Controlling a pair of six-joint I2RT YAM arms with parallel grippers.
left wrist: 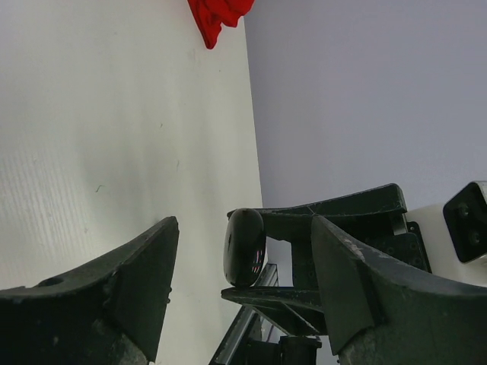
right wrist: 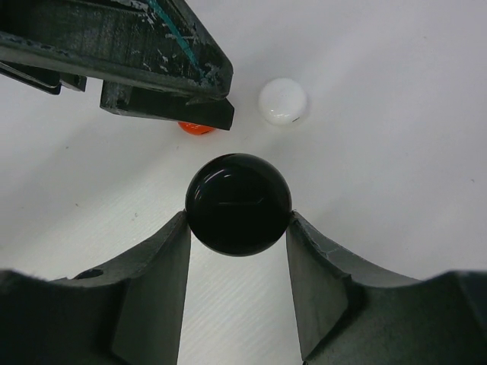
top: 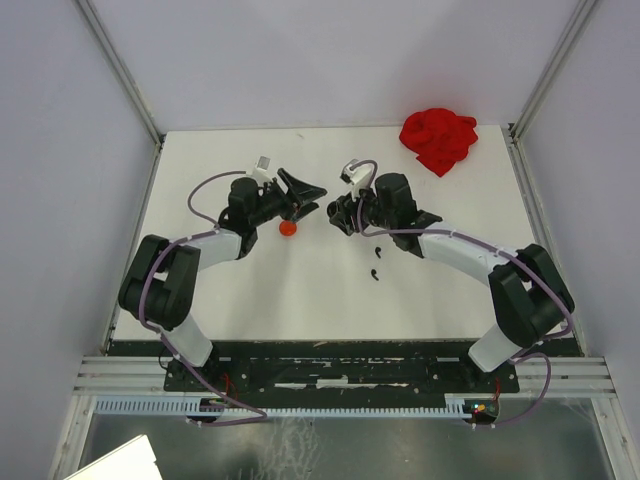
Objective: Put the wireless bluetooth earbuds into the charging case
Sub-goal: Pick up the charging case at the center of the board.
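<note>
My right gripper (right wrist: 238, 222) is shut on a glossy black round charging case (right wrist: 238, 204), pinching its rim on both sides above the table. In the left wrist view the same case (left wrist: 244, 247) shows edge-on, just beyond the tips of my left gripper (left wrist: 245, 226). That gripper stands open and its fingers (right wrist: 163, 84) do not touch the case. From above, the left gripper (top: 312, 198) and right gripper (top: 338, 214) meet nose to nose at mid-table. Two small black earbuds (top: 378, 251) (top: 374, 276) lie on the table near the right arm.
A red round disc (top: 288, 228) (right wrist: 196, 128) lies under the left gripper. A white round disc (right wrist: 283, 100) lies a little beyond it. A red crumpled pile (top: 438, 140) (left wrist: 217, 17) sits at the back right corner. White walls close the table's sides and back.
</note>
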